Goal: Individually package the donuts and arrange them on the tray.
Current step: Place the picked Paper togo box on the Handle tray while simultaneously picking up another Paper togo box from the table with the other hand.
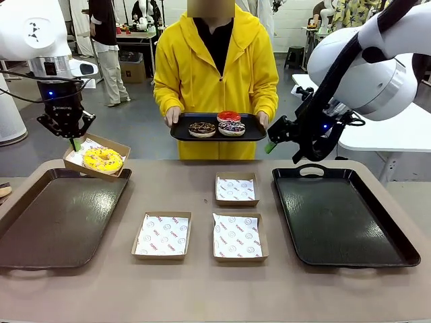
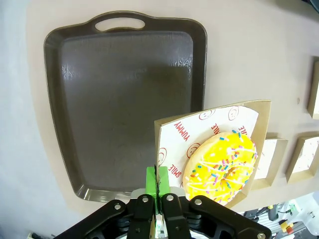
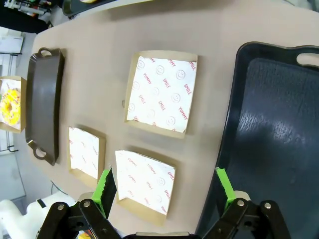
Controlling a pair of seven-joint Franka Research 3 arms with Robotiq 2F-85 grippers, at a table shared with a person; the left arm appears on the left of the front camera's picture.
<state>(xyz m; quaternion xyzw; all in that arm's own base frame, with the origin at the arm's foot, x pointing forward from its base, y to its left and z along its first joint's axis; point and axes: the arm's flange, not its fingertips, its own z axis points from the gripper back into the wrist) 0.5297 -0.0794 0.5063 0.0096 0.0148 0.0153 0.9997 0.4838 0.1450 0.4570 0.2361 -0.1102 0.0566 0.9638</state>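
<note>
Front view: the yellow-iced donut [image 1: 103, 159] sits in a paper-lined box [image 1: 120, 149] that my left gripper [image 1: 75, 142] pinches by one rim, jaws closed tight on the cardboard wall. The box hangs tilted over the far corner of the left tray [image 1: 54, 222]; it does not touch the rim. I judge I carry it by the edge to keep the pads off the icing, and over that tray because it is to be set down there. The chocolate sprinkled donut [image 1: 202, 128], the red-iced donut [image 1: 229, 116] and the dark purple-white sprinkled donut [image 1: 232, 127] lie unboxed on a small black tray [image 1: 180, 132] that a person [image 1: 182, 67] holds out at the far side, probably offering them for packing. Three empty lined boxes [image 1: 162, 235] wait on the table between the left tray and the right tray [image 1: 343, 222]. My right gripper [image 3: 163, 184] hangs above the table near the right tray's inner edge, jaws spread wide, holding nothing.
</note>
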